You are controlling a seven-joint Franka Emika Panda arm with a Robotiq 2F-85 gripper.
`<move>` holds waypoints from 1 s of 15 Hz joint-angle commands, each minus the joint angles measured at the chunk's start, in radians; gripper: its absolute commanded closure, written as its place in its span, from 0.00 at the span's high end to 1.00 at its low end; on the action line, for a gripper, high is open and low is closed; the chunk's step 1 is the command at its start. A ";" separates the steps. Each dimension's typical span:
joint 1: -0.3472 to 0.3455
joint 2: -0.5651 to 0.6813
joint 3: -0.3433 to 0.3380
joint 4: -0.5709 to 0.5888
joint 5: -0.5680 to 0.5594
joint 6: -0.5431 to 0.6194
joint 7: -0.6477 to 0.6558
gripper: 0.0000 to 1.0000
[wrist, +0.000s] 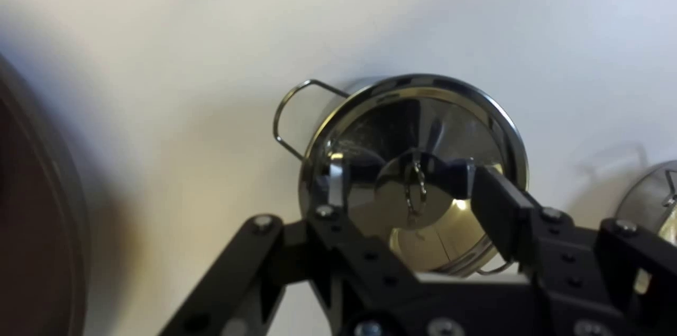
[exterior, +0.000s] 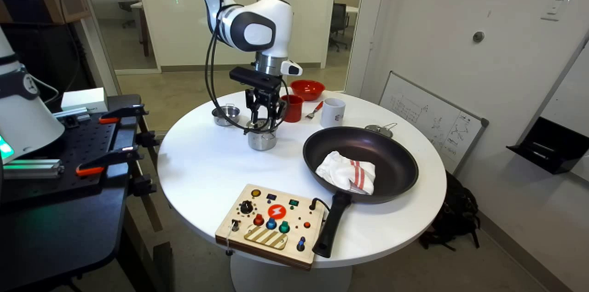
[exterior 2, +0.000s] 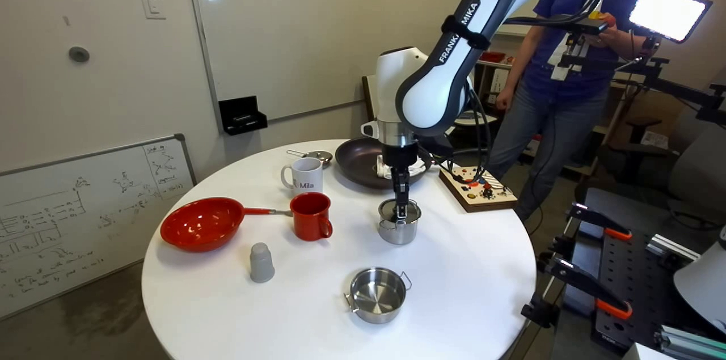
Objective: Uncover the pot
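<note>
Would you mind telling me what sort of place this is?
Probably a robotics lab: a robot arm, a clamped perforated plate and a scribbled-on whiteboard all suggest it.

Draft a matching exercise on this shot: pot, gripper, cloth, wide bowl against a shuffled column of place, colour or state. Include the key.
Things:
1. pot
2. gripper
3. cloth
4. wide bowl

Place, colour or state:
A. in the frying pan
B. all red
C. covered by its lid
D. open, over the lid

Pairs: 1-C, 2-D, 3-A, 4-B
</note>
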 commanded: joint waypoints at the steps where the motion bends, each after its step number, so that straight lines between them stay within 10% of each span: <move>1: 0.010 0.015 -0.004 0.026 0.012 -0.028 0.007 0.39; 6: 0.023 0.012 -0.018 0.036 0.010 -0.034 0.037 0.07; 15: 0.041 0.008 -0.031 0.046 0.008 -0.064 0.078 0.07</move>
